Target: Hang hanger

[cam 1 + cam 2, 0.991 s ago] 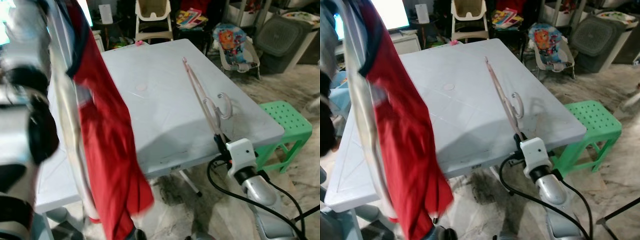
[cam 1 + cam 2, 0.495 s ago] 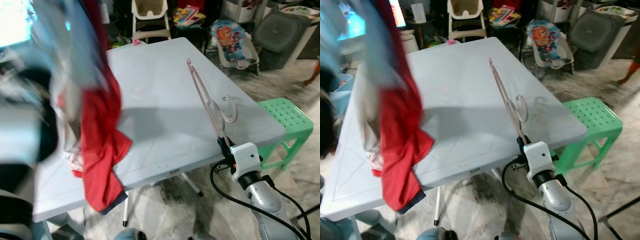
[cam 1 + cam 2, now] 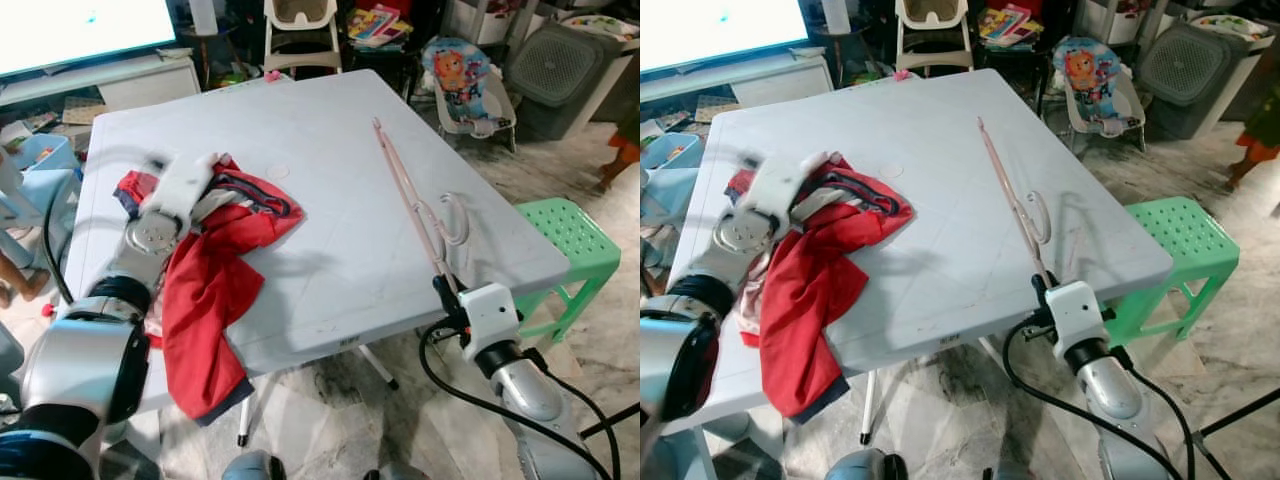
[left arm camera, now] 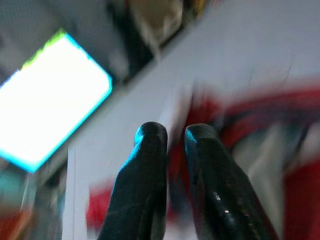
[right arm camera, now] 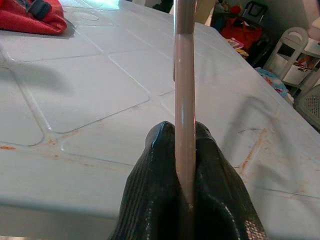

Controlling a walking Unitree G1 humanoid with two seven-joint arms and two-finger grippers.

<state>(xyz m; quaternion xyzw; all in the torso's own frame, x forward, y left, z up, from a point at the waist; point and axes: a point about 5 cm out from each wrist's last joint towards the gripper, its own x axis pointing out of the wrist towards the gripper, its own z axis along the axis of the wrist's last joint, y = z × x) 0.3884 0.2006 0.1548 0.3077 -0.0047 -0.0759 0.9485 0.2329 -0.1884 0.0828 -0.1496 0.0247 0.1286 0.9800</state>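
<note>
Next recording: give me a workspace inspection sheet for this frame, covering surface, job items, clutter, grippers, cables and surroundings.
Surface: white folding table, faint rust-coloured stains near its front edge.
Job's things: pale pink hanger held over the table's right side, hook pointing right; red garment heaped on the left side, part of it hanging over the front edge.
Clutter: nothing seen on the table besides these.
Grippers: right gripper shut on the hanger's end; left gripper at the garment, blurred.
Cables: black cables looped by the right arm.
Surroundings: green stool, high chair, lit screen, toys.
</note>
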